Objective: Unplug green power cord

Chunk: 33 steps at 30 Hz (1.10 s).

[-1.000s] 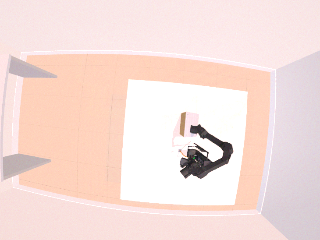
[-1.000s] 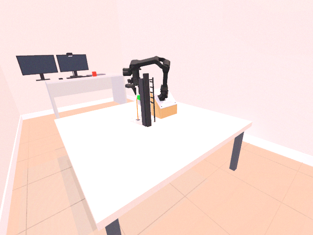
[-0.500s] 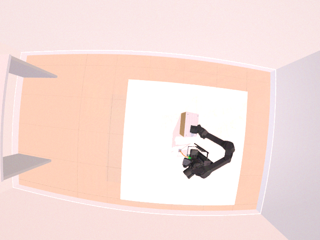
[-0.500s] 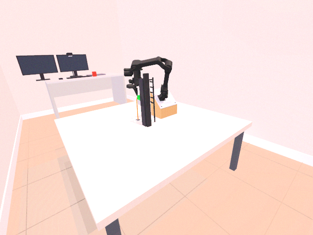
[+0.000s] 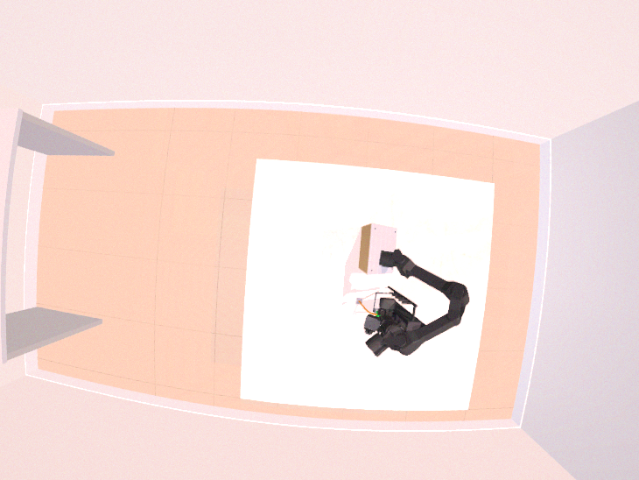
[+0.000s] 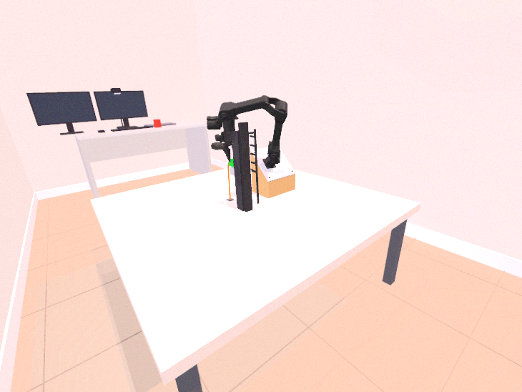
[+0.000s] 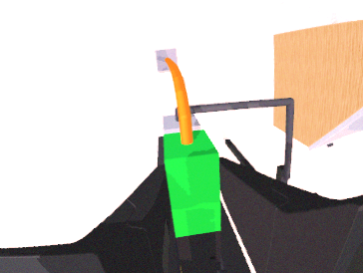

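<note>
The green plug (image 5: 378, 314) (image 6: 231, 162) (image 7: 194, 184) sits at the upper part of the black power strip (image 6: 243, 177), which stands upright. My gripper (image 6: 229, 159) (image 7: 190, 169) has one finger against each side of the plug and is shut on it. The orange cord (image 5: 368, 309) (image 6: 229, 181) (image 7: 182, 97) runs from the plug's end down to a small grey square (image 5: 359, 300) (image 6: 229, 199) (image 7: 166, 59) on the table. The plug's prongs and sockets are hidden.
A thin black frame with rungs (image 6: 256, 181) (image 7: 241, 106) stands beside the strip. A wooden box with a sloped pale top (image 5: 366, 248) (image 6: 280, 185) (image 7: 314, 75) carries the arm's base. A small grey block (image 7: 172, 123) shows behind the plug. A desk with monitors stands far behind.
</note>
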{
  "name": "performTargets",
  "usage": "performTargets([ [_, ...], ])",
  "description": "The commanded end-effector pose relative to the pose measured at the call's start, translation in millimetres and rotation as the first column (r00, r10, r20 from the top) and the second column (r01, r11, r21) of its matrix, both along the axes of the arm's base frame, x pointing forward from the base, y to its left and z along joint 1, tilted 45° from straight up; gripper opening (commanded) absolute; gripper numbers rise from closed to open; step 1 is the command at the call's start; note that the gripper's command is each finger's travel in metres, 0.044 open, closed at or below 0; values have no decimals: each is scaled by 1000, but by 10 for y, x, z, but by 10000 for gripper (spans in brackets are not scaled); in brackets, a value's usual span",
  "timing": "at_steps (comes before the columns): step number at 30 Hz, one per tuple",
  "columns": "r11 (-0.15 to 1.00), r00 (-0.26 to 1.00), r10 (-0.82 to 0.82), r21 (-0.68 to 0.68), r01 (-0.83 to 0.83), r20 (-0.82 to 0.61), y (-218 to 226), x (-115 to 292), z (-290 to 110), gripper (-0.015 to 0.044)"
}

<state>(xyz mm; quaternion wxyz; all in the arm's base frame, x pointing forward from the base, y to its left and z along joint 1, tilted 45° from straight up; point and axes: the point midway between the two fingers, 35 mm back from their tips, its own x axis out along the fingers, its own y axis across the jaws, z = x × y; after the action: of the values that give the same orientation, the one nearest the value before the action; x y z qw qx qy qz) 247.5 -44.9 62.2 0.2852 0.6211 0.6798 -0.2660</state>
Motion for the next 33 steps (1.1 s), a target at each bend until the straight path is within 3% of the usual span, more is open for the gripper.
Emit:
performTargets([
  [1, 1000, 1000, 0, 0, 0, 0, -4, 2, 3, 42],
  [8, 1000, 1000, 0, 0, 0, 0, -6, 2, 2, 0],
  [33, 1000, 1000, -4, -2, 4, 0, -293, 44, -236, 0],
])
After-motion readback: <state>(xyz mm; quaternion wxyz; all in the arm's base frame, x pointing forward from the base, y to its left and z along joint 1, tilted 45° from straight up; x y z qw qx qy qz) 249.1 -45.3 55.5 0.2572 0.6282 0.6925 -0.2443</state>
